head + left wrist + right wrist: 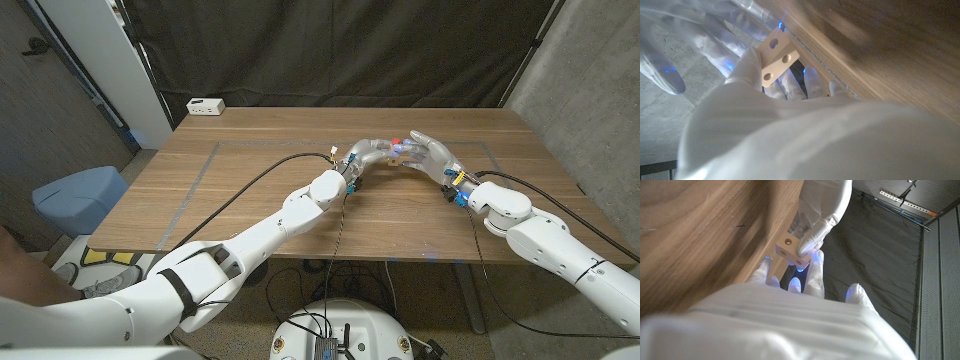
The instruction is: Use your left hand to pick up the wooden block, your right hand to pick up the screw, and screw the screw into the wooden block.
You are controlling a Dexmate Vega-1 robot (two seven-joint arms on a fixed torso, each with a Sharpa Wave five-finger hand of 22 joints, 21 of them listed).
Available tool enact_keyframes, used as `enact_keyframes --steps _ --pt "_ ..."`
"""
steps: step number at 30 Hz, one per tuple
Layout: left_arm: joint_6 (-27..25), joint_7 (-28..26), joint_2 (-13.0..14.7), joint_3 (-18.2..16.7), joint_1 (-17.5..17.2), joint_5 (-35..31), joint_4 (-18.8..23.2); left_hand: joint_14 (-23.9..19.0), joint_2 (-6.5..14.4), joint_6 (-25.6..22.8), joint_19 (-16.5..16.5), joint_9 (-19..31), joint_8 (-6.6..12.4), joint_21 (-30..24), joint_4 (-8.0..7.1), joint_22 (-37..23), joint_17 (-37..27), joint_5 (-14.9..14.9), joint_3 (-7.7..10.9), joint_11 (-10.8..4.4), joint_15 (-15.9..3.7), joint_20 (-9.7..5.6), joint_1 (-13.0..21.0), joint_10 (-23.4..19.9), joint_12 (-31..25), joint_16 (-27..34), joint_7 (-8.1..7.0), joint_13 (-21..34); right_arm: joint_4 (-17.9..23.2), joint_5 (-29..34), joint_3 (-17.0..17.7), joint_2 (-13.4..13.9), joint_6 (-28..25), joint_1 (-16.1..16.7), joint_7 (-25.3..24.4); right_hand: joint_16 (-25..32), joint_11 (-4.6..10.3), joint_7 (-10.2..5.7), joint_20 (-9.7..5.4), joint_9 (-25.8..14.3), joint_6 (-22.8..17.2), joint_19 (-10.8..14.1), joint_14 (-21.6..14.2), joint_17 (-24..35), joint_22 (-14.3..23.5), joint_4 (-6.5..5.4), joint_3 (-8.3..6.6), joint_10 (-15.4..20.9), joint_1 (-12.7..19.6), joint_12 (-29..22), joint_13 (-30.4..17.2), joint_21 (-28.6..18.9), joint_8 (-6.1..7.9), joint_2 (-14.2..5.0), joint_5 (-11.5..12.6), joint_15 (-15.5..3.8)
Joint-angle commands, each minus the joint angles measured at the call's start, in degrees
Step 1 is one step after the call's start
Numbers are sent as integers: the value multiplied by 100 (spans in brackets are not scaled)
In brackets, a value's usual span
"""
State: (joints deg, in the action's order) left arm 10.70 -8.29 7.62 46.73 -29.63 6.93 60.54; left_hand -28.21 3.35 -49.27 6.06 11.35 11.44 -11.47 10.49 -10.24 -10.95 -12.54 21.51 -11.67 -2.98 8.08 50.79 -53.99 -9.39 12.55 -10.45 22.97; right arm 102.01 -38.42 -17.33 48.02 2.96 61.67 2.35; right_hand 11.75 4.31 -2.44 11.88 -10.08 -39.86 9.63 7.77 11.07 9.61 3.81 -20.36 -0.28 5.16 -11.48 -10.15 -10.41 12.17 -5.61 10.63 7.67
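Note:
The wooden block [777,57] is a pale cube with round holes; my left hand [368,156] grips it above the table's far middle. In the right wrist view the block [789,247] sits under the left hand's fingers [812,242]. My right hand [430,155] meets it from the other side, and its fingertips [812,267] touch the block's edge. A small red spot [397,140] shows between the two hands. The right hand is open and does not hold the screw.
The wooden table [250,170] carries a taped rectangle outline. A white power strip [205,106] lies at its far left corner. A blue bin [78,195] stands on the floor to the left. A black curtain hangs behind the table.

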Motion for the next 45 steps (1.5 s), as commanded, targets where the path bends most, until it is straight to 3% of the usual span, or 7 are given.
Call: enact_keyframes --steps 1,11,16,23,27,45 --pt "-22 -17 1 7 3 -16 8 -43 342 -407 35 28 36 -41 -148 -31 -13 -23 166 -36 -337 10 -138 -87 -406 10 312 778 98 -64 133 58 7 171 -163 43 -50 17 -43 -21 -83 125 -106 4 11 -4 -70 94 -7 -37 -11 -77 -22 -49 54 -9" --pt "4 -25 -8 10 10 -22 -18 -45 345 -409 35 28 36 -40 -150 -31 -15 -22 165 -34 -338 11 -139 -86 -405 11 317 778 175 -8 265 74 -8 314 -449 78 -200 -1 -42 -24 -104 338 -278 -9 13 25 -93 281 11 -57 -15 -129 -67 -15 52 39" --pt "15 -35 -6 12 15 -37 -15 -44 340 -397 34 28 31 -40 -147 -31 -14 -22 164 -38 -349 10 -137 -87 -405 10 320 777 169 -29 265 45 -67 284 -481 65 -338 7 -13 -28 84 467 -310 -10 13 43 -100 261 9 -15 -20 -145 -157 20 48 80" --pt "3 -39 2 9 1 -36 14 -46 338 -391 34 28 29 -39 -144 -31 -12 -22 165 -40 -351 14 -133 -86 -403 10 319 775 100 -17 226 19 -63 212 -412 40 -388 -12 8 -33 333 533 -291 -2 12 43 -96 148 -17 47 -24 -134 -225 50 44 138" --pt "-18 -48 16 5 -15 -37 46 -44 339 -403 34 28 34 -39 -144 -31 -14 -22 164 -36 -347 13 -132 -87 -403 10 309 775 53 10 192 10 -35 164 -349 21 -400 -67 25 -35 472 512 -258 5 12 37 -91 35 -40 89 -27 -106 -241 65 43 167" --pt "-12 -45 29 8 -20 -48 70 -43 338 -402 36 29 33 -39 -147 -31 -14 -22 161 -35 -346 12 -133 -91 -404 9 316 773 -115 -32 29 -17 -97 -100 -31 -94 -570 -266 36 -39 1338 -15 201 46 14 -21 -61 -695 -183 160 -29 36 -267 107 51 305"
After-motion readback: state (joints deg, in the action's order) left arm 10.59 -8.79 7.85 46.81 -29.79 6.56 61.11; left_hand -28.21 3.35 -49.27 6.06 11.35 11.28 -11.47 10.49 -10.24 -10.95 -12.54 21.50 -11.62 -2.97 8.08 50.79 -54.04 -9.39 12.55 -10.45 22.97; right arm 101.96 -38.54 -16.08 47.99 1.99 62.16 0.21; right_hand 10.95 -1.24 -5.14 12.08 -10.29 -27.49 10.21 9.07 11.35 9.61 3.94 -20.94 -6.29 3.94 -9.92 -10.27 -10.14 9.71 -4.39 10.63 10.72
